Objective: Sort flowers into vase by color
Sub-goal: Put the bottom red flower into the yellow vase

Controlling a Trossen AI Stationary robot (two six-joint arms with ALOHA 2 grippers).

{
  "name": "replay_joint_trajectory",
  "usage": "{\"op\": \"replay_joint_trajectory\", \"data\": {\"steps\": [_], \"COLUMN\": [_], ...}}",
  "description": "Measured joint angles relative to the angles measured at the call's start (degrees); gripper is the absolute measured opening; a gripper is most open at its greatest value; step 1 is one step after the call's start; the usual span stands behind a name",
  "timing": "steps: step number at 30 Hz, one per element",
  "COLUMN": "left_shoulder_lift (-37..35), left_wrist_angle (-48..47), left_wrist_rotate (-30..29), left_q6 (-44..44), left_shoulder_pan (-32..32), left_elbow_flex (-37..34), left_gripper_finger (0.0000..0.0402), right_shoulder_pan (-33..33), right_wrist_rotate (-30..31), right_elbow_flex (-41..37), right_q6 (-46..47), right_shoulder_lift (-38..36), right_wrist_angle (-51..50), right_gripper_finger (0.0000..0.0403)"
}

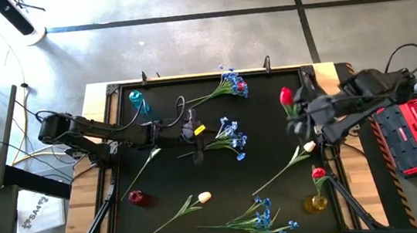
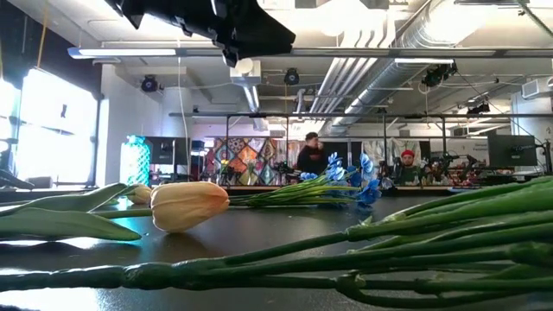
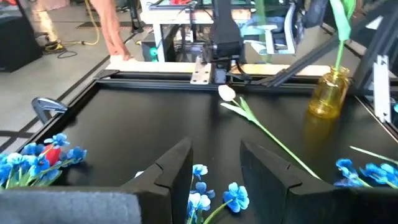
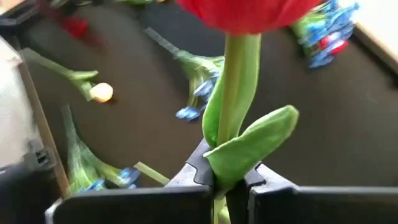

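red tulip (image 4: 249,12) stem clamped in right hand (image 4: 227,177) — left hand (image 3: 214,168) parted over blue spray (image 3: 217,199).

black table (image 1: 273,137) — flowers (image 1: 230,137), vases (image 1: 315,202) scattered

Red tulip (image 4: 249,12) bloom cut off at edge; bkgd flowers blurred.

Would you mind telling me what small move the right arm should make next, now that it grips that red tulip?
Probably carry the red artificial tulip toward a vase. The right gripper has its jaws shut on the green stem, lifted near the table's right side. The amber glass vase nearby already holds one red tulip, so it looks the likeliest target; the left gripper stands open over the blue blossom spray.
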Motion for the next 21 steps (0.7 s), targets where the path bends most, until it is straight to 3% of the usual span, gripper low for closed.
{"op": "replay_joint_trajectory", "data": {"steps": [2,9,21], "left_shoulder_lift": [0.00,0.00,0.00], "left_wrist_angle": [-0.02,0.13,0.20], "left_wrist_rotate": [-0.21,-0.26,-0.26], "left_q6": [-0.14,-1.72,-2.23], "left_shoulder_pan": [0.00,0.00,0.09], "left_elbow_flex": [0.00,0.00,0.00], "left_gripper_finger": [0.0122,0.0122,0.0122], "right_shoulder_pan": [1.78,10.65,32.85], "right_wrist_rotate": [0.01,-1.84,1.95], "right_elbow_flex": [-2.41,-11.47,-12.59], "right_q6": [3.82,10.06,18.67], "right_shoulder_lift": [-0.25,-2.97,-2.77], "right_wrist_angle": [-3.99,-0.45,2.95], "right_gripper_finger": [0.0000,0.0000,0.0000]}}
